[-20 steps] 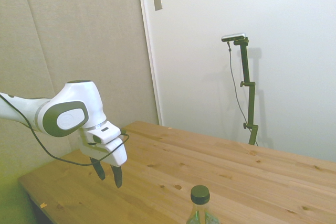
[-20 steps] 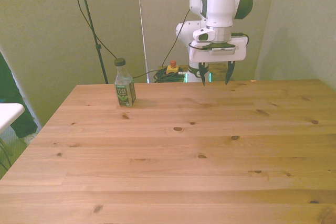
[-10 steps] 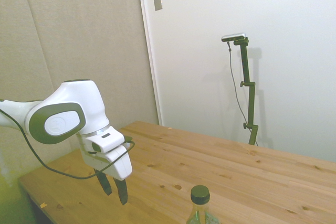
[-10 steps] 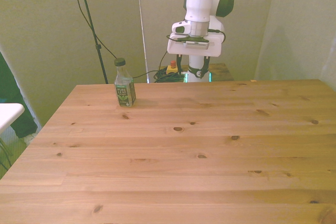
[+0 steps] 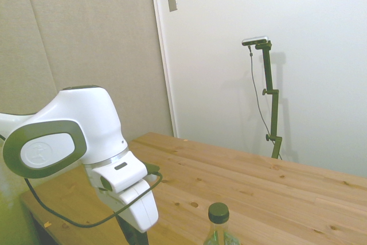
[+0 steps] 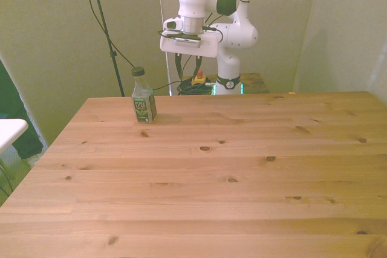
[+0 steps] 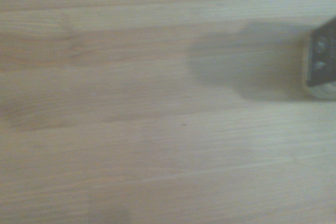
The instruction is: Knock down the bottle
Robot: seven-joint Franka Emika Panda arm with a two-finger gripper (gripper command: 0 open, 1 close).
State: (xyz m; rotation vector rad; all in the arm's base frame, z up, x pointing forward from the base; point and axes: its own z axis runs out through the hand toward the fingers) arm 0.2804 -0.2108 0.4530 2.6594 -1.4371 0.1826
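The slim clear plastic bottle (image 6: 144,97) with dark cap and green label stands upright near the wooden table's (image 6: 242,173) far edge, toward the front view's left corner. The white arm's gripper (image 6: 185,64) hangs inside that edge, apart from the bottle; its jaws are parted. This looks like the approach: next, a sideways sweep into the bottle's upper part.

Bottle (image 6: 144,97) stands upright near desk (image 6: 205,173) far edge, toward front view's left, sole obstacle on board. Hand (image 6: 183,64) hangs inside far edge, above desk level, well apart from bottle on front view's right side. Open air between them. Desk surface bare around bottle on every side.
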